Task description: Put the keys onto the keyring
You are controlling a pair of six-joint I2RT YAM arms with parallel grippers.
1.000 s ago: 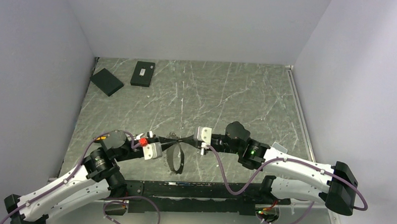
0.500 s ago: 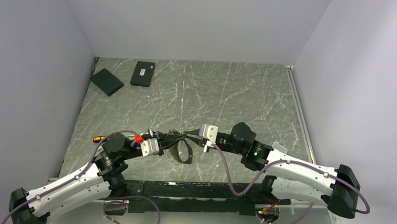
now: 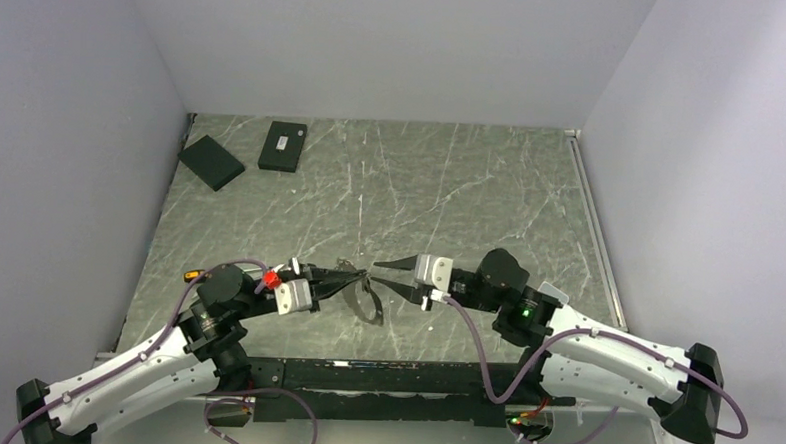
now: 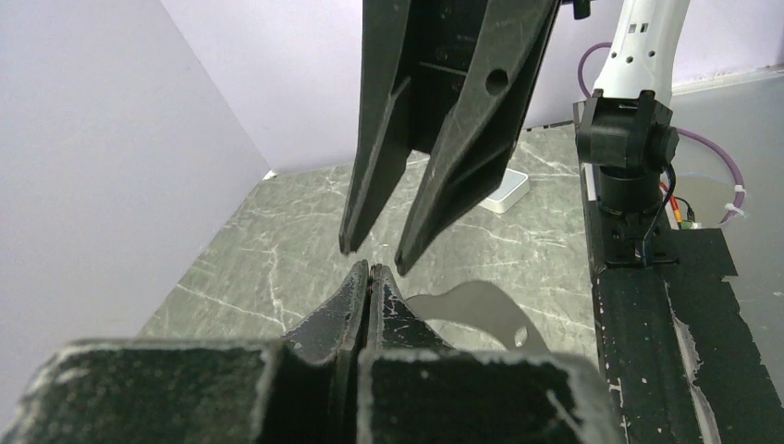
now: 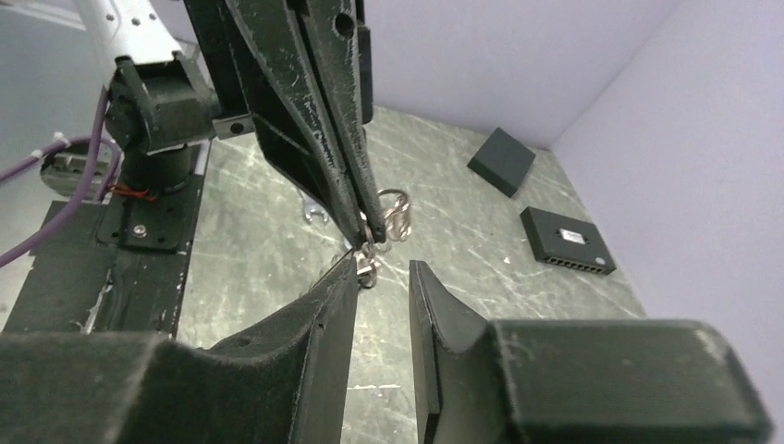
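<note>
- Left jaws: clenched, pads flat together. Their fingertips (image 5: 366,213) pinch a small cluster of silver wire loops, the keyring (image 5: 392,215), at centre frame in the right wrist view.
- The left wrist view hides that grip. It shows only the two closed pads (image 4: 356,298) at lower centre, with no metal visible between them.
- Right jaws: released, with a clear gap and nothing held. Their fingertips (image 5: 344,282) sit just below the left tips. One tip is just beside a small silver bit (image 5: 367,265) hanging under the loops.
- Keys: I can't resolve any single one. That hanging bit may be one, but it's too small to tell.
- In the top view the two sets of tips meet nose to nose at centre frame, above the surface (image 3: 450,194). The ring is too fine to see there.
- A dark loop (image 3: 367,309) sits just below the tips. I can't tell whether it's a hoop or a shadow.
- In the left wrist view a grey blob (image 4: 481,310) lies on the surface right of the pads. It's probably a shadow, not sure.
- A silver tool end (image 5: 314,215) shows behind the left finger. It looks like a wrench head and is mostly hidden.
- Two black boxes (image 3: 211,162) (image 3: 283,146) lie at upper left, well apart from the jaws.
- A small white block (image 4: 504,192) sits partly hidden behind the right finger.
</note>
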